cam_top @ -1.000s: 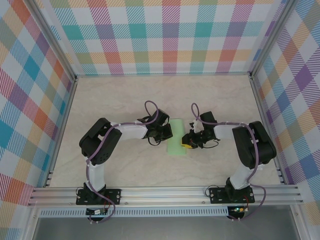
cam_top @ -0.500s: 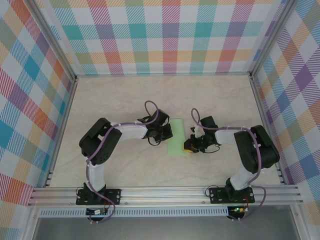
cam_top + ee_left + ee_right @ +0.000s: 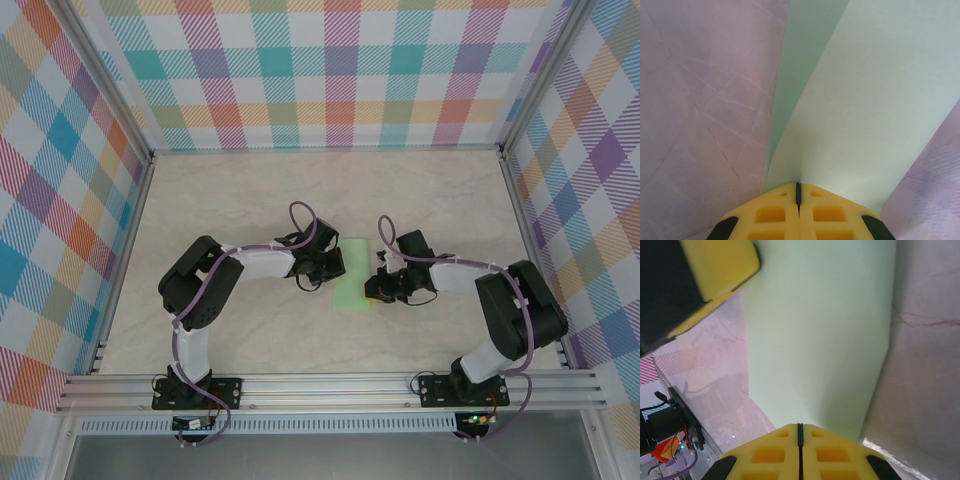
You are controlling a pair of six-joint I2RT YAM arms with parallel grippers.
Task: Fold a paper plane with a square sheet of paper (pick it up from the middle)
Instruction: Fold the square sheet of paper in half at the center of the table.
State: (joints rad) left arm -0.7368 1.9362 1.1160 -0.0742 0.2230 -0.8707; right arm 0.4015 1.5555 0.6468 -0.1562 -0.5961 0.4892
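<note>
The square sheet of paper [image 3: 355, 273] is pale mint green and lies as a narrow doubled strip on the table's middle, between the two arms. My left gripper [image 3: 337, 263] is at its left edge, shut on the paper. In the left wrist view the sheet [image 3: 865, 100] curls up out of my closed left gripper [image 3: 798, 186], with a lower layer lying flat beside it. My right gripper [image 3: 372, 290] is at the strip's near right edge. From the right wrist the paper [image 3: 820, 340] runs out from my right gripper [image 3: 800, 426], which is shut on it. A left fingertip [image 3: 720, 270] shows at the top left.
The marbled tabletop [image 3: 250, 200] is boxed in by plaid walls [image 3: 330, 70] at the back and both sides. An aluminium rail [image 3: 330, 388] carrying the arm bases runs along the near edge.
My right gripper has closed on the paper's right edge and shifted slightly left, its elbow swinging out to the right. The left arm and the strip have stayed put.
</note>
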